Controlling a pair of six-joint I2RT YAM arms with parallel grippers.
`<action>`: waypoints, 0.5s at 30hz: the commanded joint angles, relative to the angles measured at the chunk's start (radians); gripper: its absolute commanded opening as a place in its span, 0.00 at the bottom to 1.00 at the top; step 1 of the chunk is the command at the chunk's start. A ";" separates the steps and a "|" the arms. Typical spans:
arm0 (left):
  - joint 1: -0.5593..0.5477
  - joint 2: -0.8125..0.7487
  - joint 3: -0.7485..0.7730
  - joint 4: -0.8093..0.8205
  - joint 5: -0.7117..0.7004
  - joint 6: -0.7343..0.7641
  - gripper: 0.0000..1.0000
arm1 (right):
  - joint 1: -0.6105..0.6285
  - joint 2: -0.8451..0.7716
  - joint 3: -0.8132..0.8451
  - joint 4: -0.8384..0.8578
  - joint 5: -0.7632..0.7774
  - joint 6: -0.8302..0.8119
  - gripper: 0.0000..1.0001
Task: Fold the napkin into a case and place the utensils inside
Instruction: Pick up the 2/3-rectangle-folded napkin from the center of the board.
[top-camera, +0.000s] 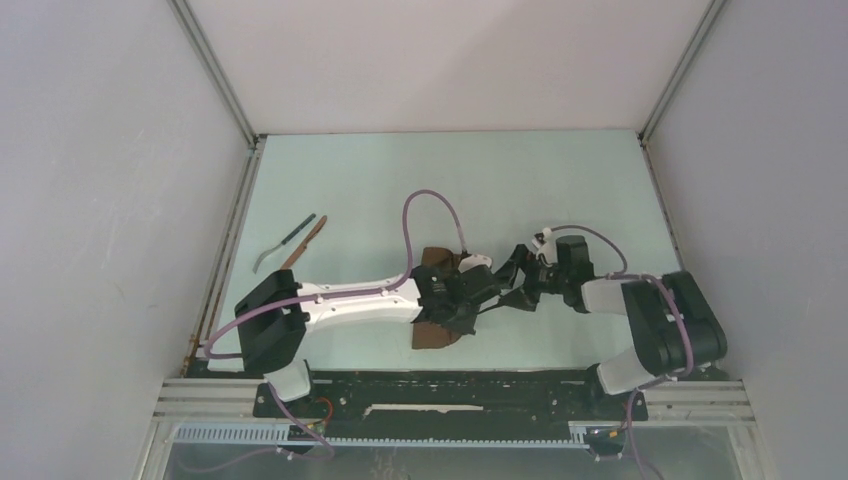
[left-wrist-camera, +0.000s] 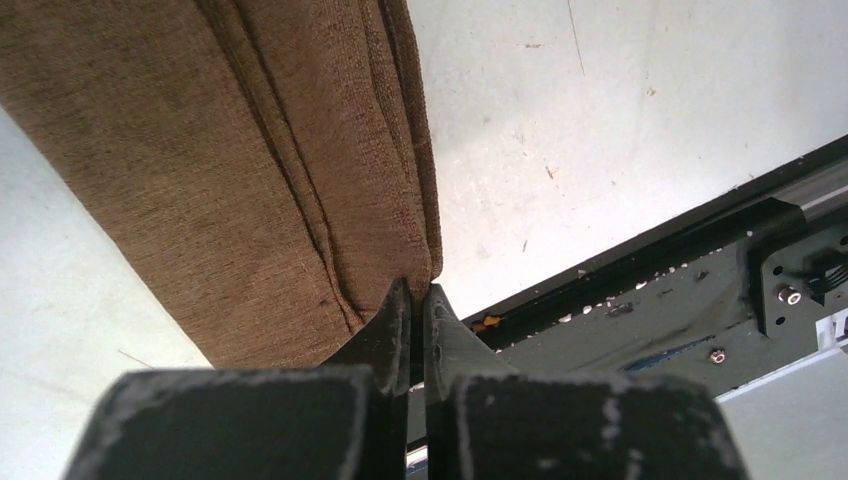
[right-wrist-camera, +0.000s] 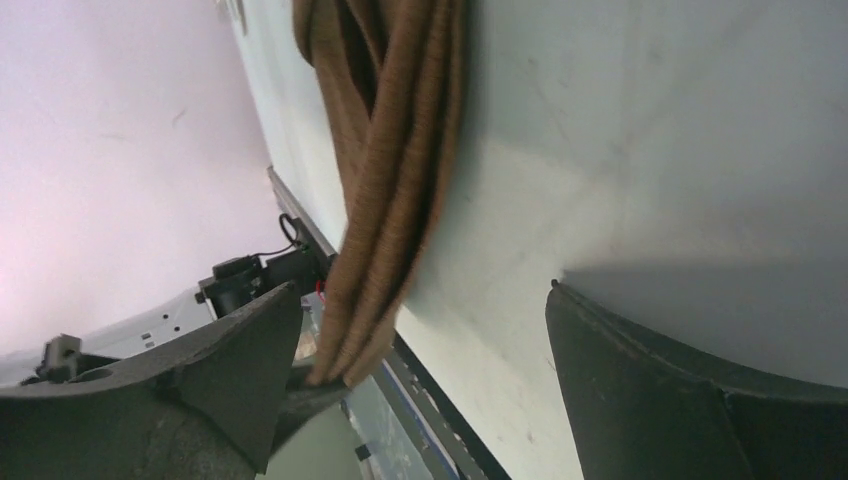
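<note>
The dark brown napkin (top-camera: 432, 337) lies folded into a narrow, layered strip near the table's front middle, half hidden under my left wrist. My left gripper (top-camera: 468, 316) is shut on its near corner; in the left wrist view the fingertips (left-wrist-camera: 398, 300) pinch the edge of the cloth (left-wrist-camera: 250, 150). My right gripper (top-camera: 507, 281) is open just right of the strip. In its wrist view the layered cloth edge (right-wrist-camera: 400, 130) hangs by the left finger (right-wrist-camera: 250, 350). The fork (top-camera: 295, 232) and the reddish-brown knife (top-camera: 308, 240) lie together at the far left.
White walls enclose the pale green table (top-camera: 450, 180) on three sides. A black base rail (top-camera: 450, 385) runs along the front edge and also shows in the left wrist view (left-wrist-camera: 700, 260). A purple cable (top-camera: 432, 200) loops above the left wrist.
</note>
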 joint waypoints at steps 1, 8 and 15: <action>-0.002 -0.019 -0.013 0.075 0.046 -0.007 0.00 | 0.069 0.123 0.060 0.329 -0.025 0.183 0.96; -0.002 -0.033 -0.028 0.101 0.065 -0.006 0.00 | 0.077 0.288 0.083 0.452 0.018 0.240 0.76; -0.003 -0.036 -0.040 0.119 0.074 0.001 0.00 | 0.077 0.367 0.111 0.515 0.022 0.256 0.59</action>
